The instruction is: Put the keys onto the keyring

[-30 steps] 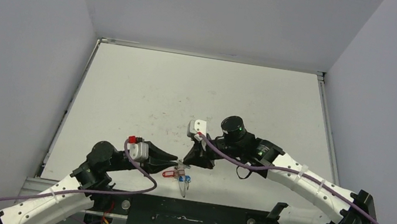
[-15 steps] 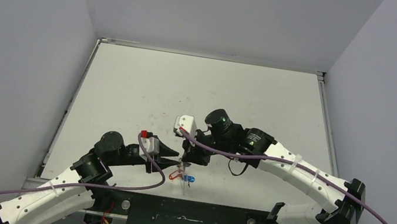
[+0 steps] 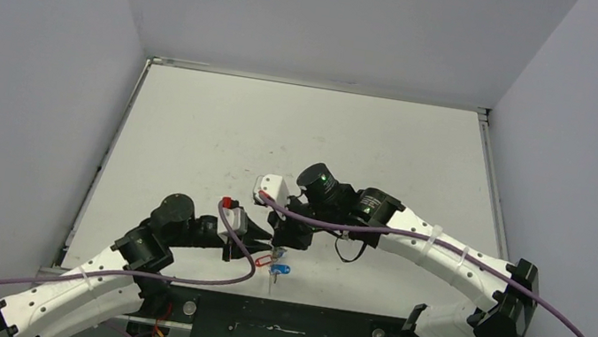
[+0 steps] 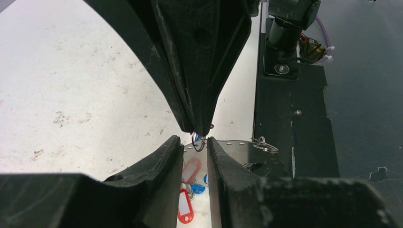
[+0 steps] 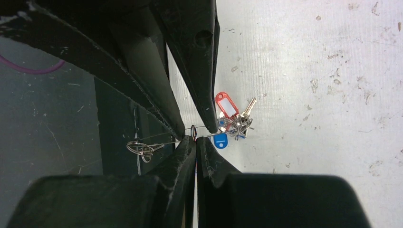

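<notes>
Keys (image 5: 235, 124) with a red tag (image 5: 226, 107) and a blue tag (image 5: 220, 140) bunch just right of centre frame on the keyring (image 5: 164, 138), whose thin metal plate runs left to more rings (image 5: 141, 147). Right tool (image 5: 194, 141) is pinched together on a small ring at the plate's edge. Left tool (image 4: 196, 145) stands slightly apart, its tips either side, above the desk (image 5: 309, 71).

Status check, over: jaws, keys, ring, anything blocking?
Right gripper: jaws shut on keyring. Left gripper: jaws open, tip to tip with right's. Keys bunched against keyring, red and blue tags. Nothing else blocking.
</notes>
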Available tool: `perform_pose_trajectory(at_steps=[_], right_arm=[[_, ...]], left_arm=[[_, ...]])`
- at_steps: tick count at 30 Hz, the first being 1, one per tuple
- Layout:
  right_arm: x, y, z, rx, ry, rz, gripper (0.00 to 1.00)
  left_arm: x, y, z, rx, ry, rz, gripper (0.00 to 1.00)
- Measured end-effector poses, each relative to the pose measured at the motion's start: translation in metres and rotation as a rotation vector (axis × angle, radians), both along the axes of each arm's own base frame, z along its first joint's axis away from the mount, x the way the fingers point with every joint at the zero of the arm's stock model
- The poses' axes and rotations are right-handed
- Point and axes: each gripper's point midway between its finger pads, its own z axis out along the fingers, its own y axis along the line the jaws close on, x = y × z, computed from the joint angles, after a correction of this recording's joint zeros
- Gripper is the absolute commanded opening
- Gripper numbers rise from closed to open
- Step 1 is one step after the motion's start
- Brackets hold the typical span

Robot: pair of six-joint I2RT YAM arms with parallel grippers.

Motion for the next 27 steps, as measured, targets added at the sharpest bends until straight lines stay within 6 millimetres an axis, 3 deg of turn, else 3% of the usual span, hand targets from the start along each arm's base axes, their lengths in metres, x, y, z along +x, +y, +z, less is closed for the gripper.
perform_pose_trajectory(at_steps=[7,12,17,23,27], right_arm=[[-0.001,0.0,-0.001,-0.006,0.004,-0.002,0.0],[-0.001,0.0,-0.001,-0.01,0.009,-0.011,0.0],[-0.003,-0.001,-0.002,-0.016,0.017,-0.013,0.01],[0.002,0.001,0.002,0.004,0.006,-0.038,0.46],[0.014,-0.002,0.016,0.092,-0.032,-0.08,0.53]], left_arm=[[-0.002,-0.005,-0.002,0.001,0.006,-0.024,0.18],[-0.003,-0.006,-0.004,0.008,0.013,-0.032,0.0],[-0.003,-0.006,-0.006,0.013,0.015,-0.03,0.0],[-0.003,-0.005,-0.003,0.003,0.005,-0.026,0.0],[-0.006,-0.002,-0.007,-0.012,0.003,-0.02,0.0]])
